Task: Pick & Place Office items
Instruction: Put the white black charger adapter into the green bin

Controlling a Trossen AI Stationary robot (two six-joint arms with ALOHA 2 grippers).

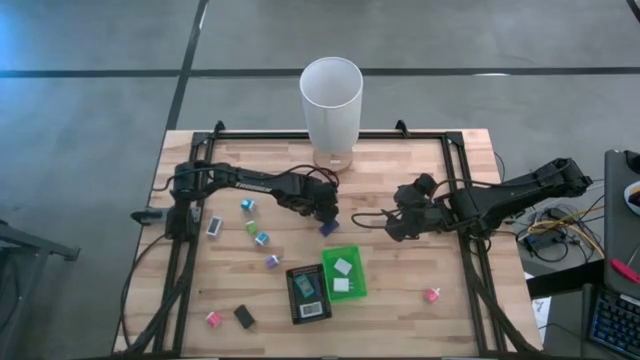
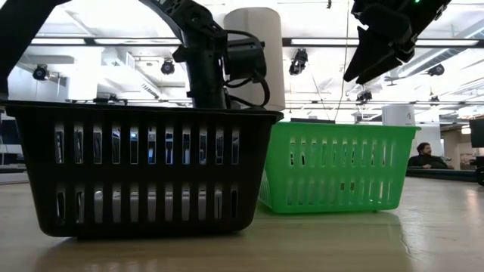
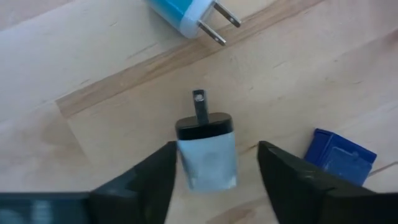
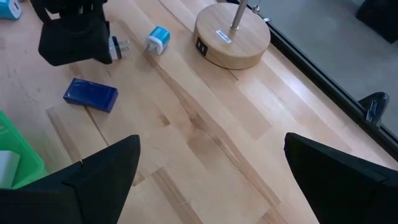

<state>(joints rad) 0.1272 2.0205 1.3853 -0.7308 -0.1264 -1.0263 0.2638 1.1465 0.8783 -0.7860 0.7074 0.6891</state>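
Observation:
A small grey plug (image 3: 207, 155) with a black end and metal prongs lies flat on the wooden table. My left gripper (image 3: 214, 168) is open and points down over it near the table's middle (image 1: 322, 212), one finger on either side of its body. Close by lie a dark blue block (image 3: 339, 155) and a blue-and-white plug (image 3: 186, 12). My right gripper (image 1: 400, 222) hangs open above the table to the right, holding nothing (image 4: 211, 180). In the high view the left gripper hides the grey plug. My left gripper comes from above, its fingers on the two long sides of the grey plug's body. One finger (image 3: 163, 171) stands right at the body's side (image 3: 185, 163), and I cannot tell whether it touches. A gap shows between the other finger (image 3: 273, 168) and the body.
A green tray (image 1: 358, 285) and a black tray (image 1: 292, 300) stand near the front middle. The tall white cylinder (image 1: 331, 100) stands on a round wooden base (image 4: 232, 38) at the back. Several small items lie at the left (image 1: 262, 238), and a pink one (image 1: 432, 295) lies at the right.

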